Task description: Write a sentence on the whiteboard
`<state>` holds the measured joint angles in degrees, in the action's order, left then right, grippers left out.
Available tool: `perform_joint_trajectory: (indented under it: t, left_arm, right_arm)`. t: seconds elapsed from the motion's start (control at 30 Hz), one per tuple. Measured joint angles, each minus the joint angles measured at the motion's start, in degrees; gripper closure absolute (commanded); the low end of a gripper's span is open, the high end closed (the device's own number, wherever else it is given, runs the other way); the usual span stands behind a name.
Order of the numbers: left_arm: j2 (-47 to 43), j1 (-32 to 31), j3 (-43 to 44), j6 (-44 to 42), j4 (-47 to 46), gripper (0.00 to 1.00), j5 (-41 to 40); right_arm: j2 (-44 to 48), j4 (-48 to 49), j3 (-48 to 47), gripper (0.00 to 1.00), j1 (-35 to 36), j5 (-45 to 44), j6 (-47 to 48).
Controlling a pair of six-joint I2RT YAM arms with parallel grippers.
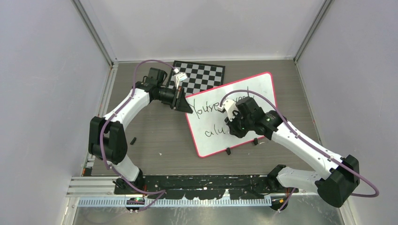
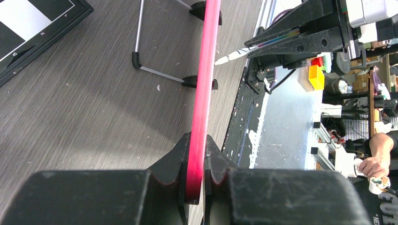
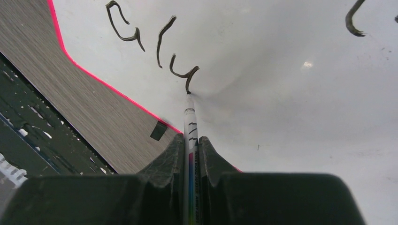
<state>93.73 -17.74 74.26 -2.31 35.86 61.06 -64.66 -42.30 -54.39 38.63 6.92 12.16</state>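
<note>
We begin with the grey worktop [image 1: 155, 136], where the whiteboard [image 1: 256, 89] sits right of centre. It is turned so that its long axis runs from the near left up toward the far right. The checkerboard [image 1: 199, 75] lies just behind its far left corner.

The left tool [image 2: 197, 145] is clenched on the board's pink frame at the left short edge, one jaw on each face, bracing it. The right arm reaches in from the near right, and its tool [image 3: 192, 140] is clamped on a thin marker [image 3: 190, 119] that juts straight out between the jaws.

The sentence [image 1: 205, 108] has its upper line partly hidden under the right arm. The lower line so far reads as an "a", an "l" and half of a "w". In the right wrist view the marker tip touches the board at the end of that last stroke.

We judge that what matters next is direction. The blank white that the remaining letters need lies along the long axis, away from the clamped left edge. The right arm is the nearer one, so it writes.
</note>
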Motion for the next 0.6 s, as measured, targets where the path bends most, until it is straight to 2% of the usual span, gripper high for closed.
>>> perform_joint_trajectory:
  t: [0.6]
  left_arm:
    - [0.5, 0.0, 0.6, 0.1, 0.6, 1.0, 0.1]
  right_arm:
    - [0.5, -2.2, -4.1, 1.0, -2.8, -1.3, 1.0]
